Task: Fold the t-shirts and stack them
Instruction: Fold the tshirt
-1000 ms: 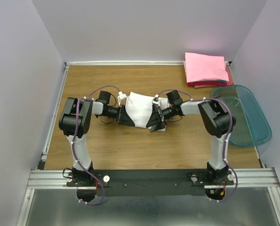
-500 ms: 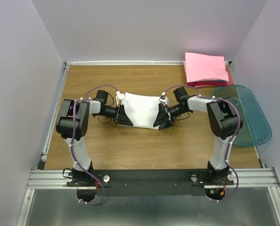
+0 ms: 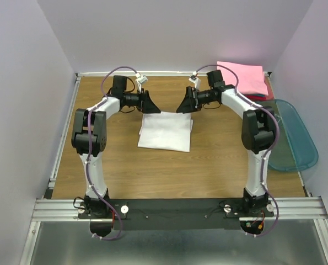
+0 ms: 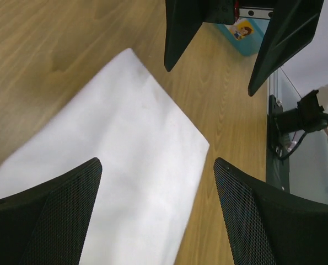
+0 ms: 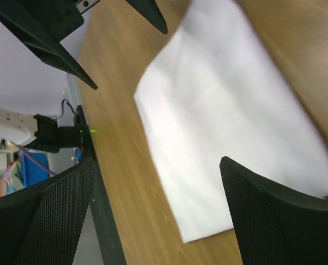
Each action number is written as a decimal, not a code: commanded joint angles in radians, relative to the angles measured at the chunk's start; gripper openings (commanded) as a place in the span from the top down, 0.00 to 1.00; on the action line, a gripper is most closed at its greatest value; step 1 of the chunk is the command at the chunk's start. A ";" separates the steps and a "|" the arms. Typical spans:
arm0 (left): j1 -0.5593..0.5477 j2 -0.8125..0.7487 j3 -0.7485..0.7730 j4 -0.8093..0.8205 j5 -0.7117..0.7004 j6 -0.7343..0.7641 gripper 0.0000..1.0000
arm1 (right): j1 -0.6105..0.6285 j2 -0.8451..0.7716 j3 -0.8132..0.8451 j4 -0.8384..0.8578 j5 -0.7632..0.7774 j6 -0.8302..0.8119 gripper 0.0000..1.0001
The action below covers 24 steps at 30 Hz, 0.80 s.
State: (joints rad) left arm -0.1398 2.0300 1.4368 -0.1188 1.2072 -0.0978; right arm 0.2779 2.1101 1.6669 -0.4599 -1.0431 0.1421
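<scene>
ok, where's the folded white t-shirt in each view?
Top external: the white t-shirt lies folded flat near the centre of the picture, mid-table.
Left wrist: the white t-shirt covers the lower left and centre, one corner pointing toward the top.
Right wrist: the white t-shirt runs from the top centre down to the lower right.
Shared landmark: the wooden table bordering the shirt's edges in all three.

You see a surface (image 3: 219, 165) of light wood grain, smooth with a soft sheen. The folded white t-shirt (image 3: 165, 132) is matt cloth, finely woven (barely a wrinkle). The fingers (image 4: 48, 221) are matt black with a mesh-textured face. The pink t-shirts (image 3: 241, 77) look like soft matt cloth. The bin (image 3: 296, 138) is glossy translucent teal plastic.
</scene>
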 commanded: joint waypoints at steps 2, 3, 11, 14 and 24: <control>0.042 0.195 0.072 0.111 -0.066 -0.138 0.11 | -0.026 0.189 0.092 -0.020 0.060 0.024 0.00; 0.048 0.211 0.073 0.111 -0.075 -0.143 0.12 | -0.029 0.206 0.100 -0.020 0.067 0.022 0.00; 0.111 0.296 0.114 0.094 -0.124 -0.138 0.12 | -0.059 0.343 0.227 -0.010 0.132 0.017 0.00; 0.114 0.216 0.126 0.084 -0.139 -0.099 0.10 | -0.065 0.346 0.273 -0.010 0.132 0.024 0.00; -0.015 -0.235 0.045 -0.131 -0.426 0.454 0.05 | -0.065 0.050 0.164 0.009 0.251 0.119 0.00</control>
State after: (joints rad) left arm -0.0666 1.9701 1.5162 -0.1455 0.9520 0.0353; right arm 0.2203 2.3241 1.8942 -0.4648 -0.8989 0.2085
